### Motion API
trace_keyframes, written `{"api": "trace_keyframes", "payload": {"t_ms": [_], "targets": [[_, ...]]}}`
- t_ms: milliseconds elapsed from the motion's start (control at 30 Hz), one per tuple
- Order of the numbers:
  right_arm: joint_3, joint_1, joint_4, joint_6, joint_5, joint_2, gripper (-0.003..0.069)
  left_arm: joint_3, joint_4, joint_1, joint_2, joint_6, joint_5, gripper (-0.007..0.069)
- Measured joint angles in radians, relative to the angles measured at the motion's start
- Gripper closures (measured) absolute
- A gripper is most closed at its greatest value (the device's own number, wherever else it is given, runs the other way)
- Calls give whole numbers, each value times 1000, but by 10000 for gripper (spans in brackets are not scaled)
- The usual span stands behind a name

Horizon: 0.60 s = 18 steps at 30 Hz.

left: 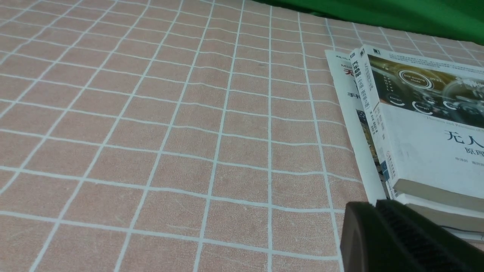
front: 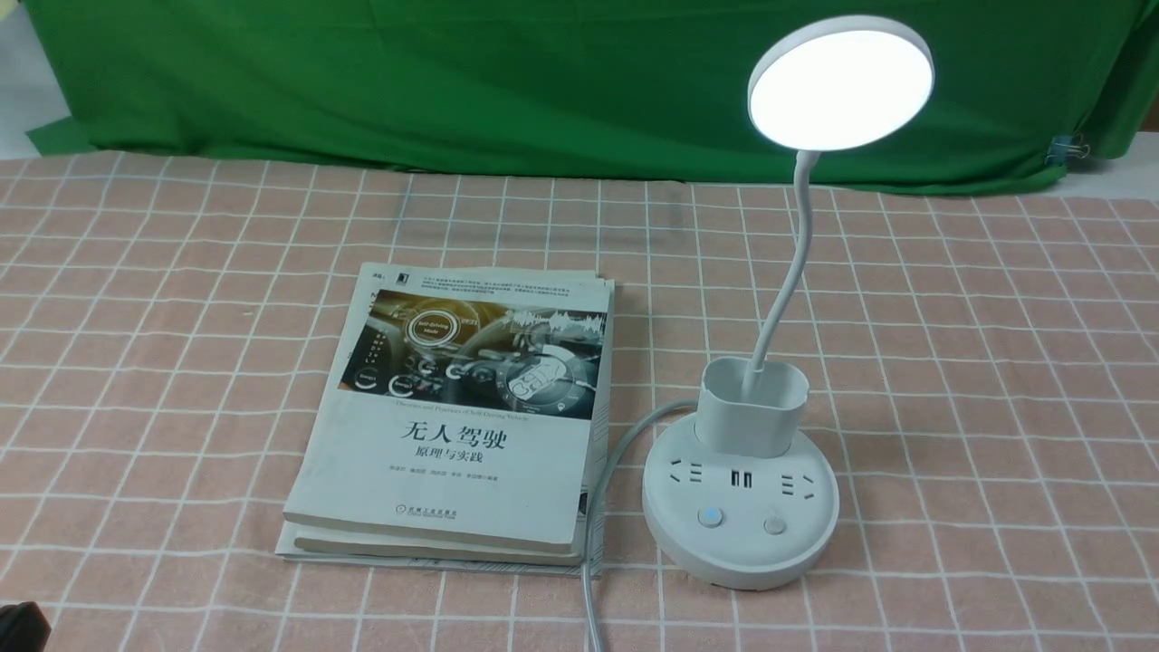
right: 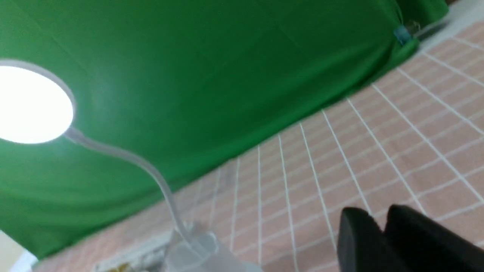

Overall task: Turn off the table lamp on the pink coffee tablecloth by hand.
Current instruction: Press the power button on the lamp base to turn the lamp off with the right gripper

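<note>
The white table lamp stands at the right on the pink coffee tablecloth [front: 996,362]. Its disc head [front: 840,83] is lit. Its round base [front: 741,534] has a blue-lit button [front: 711,517] and a plain button [front: 775,524]. In the right wrist view the lit head [right: 32,105] and the gooseneck [right: 151,173] show, blurred. My right gripper [right: 378,219] is closing and empty above the cloth, apart from the lamp. My left gripper [left: 374,206] is shut and empty, well above the cloth, left of the books [left: 427,143]. Only a black bit of the left arm [front: 20,625] shows in the front view.
Three stacked books [front: 462,407] lie just left of the lamp base. The lamp's grey cord [front: 598,507] runs between them toward the front edge. A green backdrop cloth [front: 453,81] hangs along the back, held by a clip [front: 1073,147].
</note>
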Motion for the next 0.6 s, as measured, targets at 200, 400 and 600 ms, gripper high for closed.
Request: {"api": "trace_keyframes", "payload": {"t_ms": [200, 400, 600], "targets": [[-398, 108, 0, -327, 437, 407, 614, 0, 0, 0, 0, 0, 0, 618], [-658, 172, 2, -444, 683, 840, 613, 0, 0, 0, 0, 0, 0, 618], [-794, 337, 19, -468, 689, 1197, 613, 0, 0, 0, 0, 0, 0, 618]]}}
